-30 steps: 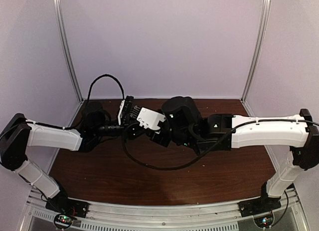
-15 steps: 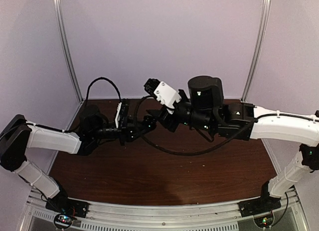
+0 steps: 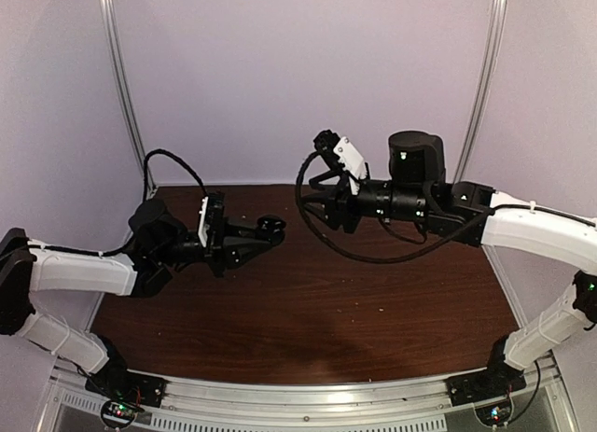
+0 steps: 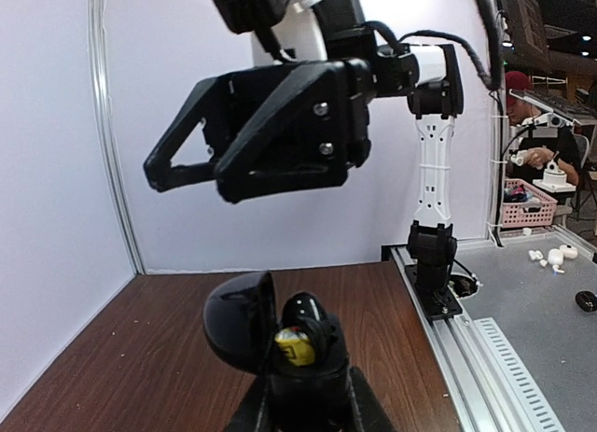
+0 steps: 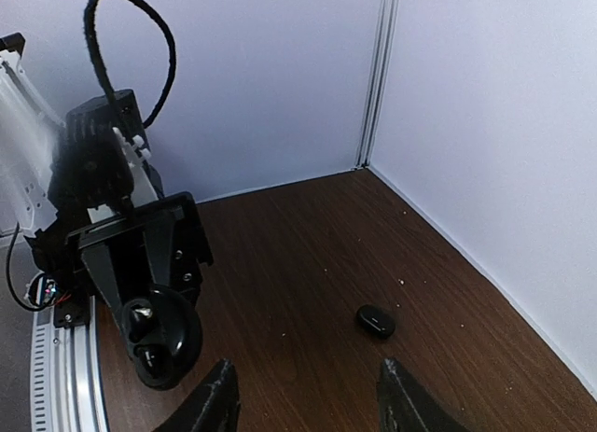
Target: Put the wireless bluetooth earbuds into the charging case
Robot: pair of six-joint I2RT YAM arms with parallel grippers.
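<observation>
The charging case (image 5: 164,337) is held off the table (image 5: 308,255) in the left gripper (image 4: 306,406), whose fingers are closed on the lower body. Its lid (image 4: 241,315) is swung open, and one earbud (image 4: 306,313) appears to be seated inside. A second earbud (image 5: 375,321) is seen lying loose on the wood, near the side wall and well apart from the case. The right gripper (image 5: 306,381) is raised in the air facing the case; its fingers are spread and nothing is carried between them.

The loose bud is judged to be very light, hard and glossy, so slipping or popping out from between the pads is to be expected if it is pinched off-centre. It would best be taken across its broadest rounded part, with the fingertips brought right down to the table. Only gentle closing force is thought to be needed. The case is taken to be rigid, but the hinged lid should be left untouched.
</observation>
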